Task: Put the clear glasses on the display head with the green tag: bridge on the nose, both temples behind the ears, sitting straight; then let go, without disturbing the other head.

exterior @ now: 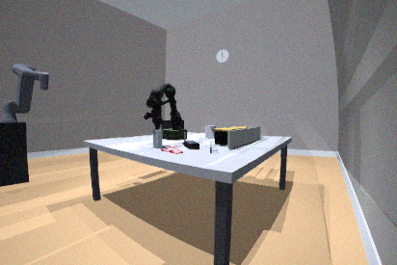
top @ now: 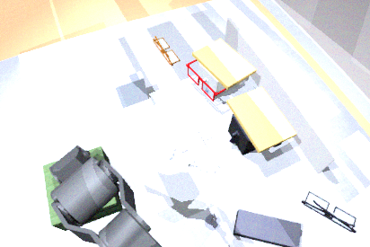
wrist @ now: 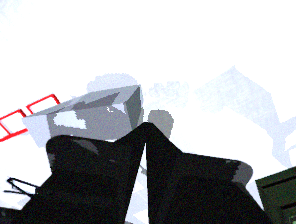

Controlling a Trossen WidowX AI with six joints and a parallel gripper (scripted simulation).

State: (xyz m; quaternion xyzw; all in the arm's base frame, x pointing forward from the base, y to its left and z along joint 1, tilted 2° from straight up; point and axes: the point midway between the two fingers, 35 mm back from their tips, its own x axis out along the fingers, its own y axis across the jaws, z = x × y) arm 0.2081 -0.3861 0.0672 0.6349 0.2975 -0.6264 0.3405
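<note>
The room had plain grey walls [exterior: 87, 58] [top: 334, 13], a wooden floor [exterior: 63, 222] [top: 90, 0] in pale orange planks and white skirting [exterior: 354, 207] along the right side. Across the floor lay a broad brown shadow beneath the tabletop [exterior: 193, 159] [top: 112, 126] [wrist: 210, 45], which was white, glaring in places, crossed by pale blue-grey shadows and carried on dark legs [exterior: 223, 222]. At the left of the room a grey arm [exterior: 25, 89] stood on a black pedestal [exterior: 24, 178].

On the tabletop the dark arm [exterior: 169, 92] [top: 85, 190] rose by a green base [top: 49, 180] [exterior: 174, 135] [wrist: 280, 186]. Its pincer [exterior: 157, 125] [wrist: 147, 126] was closed, fingertips together, with nothing between them.

From above, a long grey panel [top: 294, 126] [exterior: 245, 137] ran behind two yellow boards [top: 226, 60] [top: 265, 119] on the right, the nearer with a black shape [top: 240, 135] under its left edge. A slate slab [top: 269, 228] lay at the near right. A white clock [exterior: 222, 56] hung on the far wall.

The red glasses [top: 198, 81] [exterior: 172, 149] [wrist: 25, 116] were beside the farther board, the black glasses [top: 330, 214] near right, the orange glasses [top: 165, 51] farther off. The clear glasses [top: 190, 165] lay mid-tabletop, a few faint lines, off any head.
</note>
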